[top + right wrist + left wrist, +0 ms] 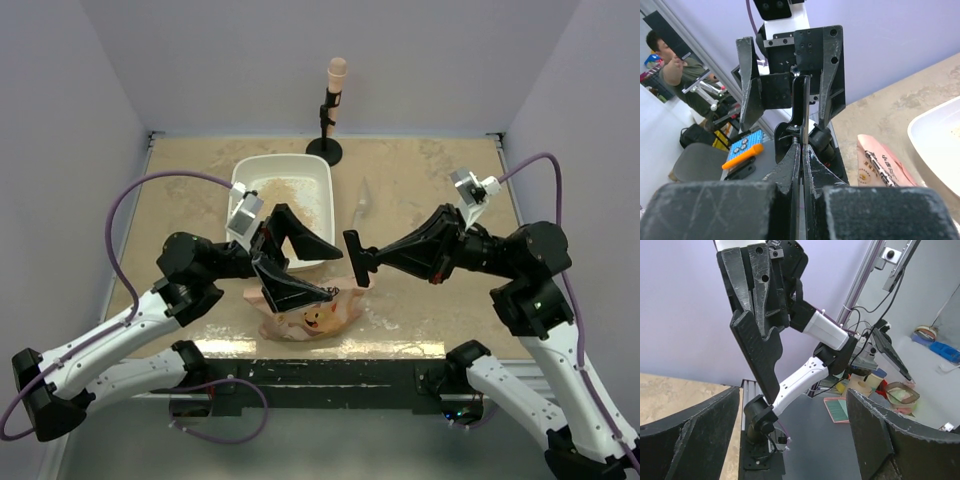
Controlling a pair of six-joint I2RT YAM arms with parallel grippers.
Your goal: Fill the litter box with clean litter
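You're holding left gripper (332, 272) wide, empty, over bag (310, 320) lying at near table edge. Right gripper (355, 258) pinching closed on black clip. Litter box (280, 160) sitting beyond, clean litter (290, 188) covering part of floor. Judging fill partway; more pouring remaining.

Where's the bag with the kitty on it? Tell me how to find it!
Start at the beige table, then find the big white litter box on it. Just in front, by the near edge, lies the bag: crinkly orange-pink with a cartoon cat face.
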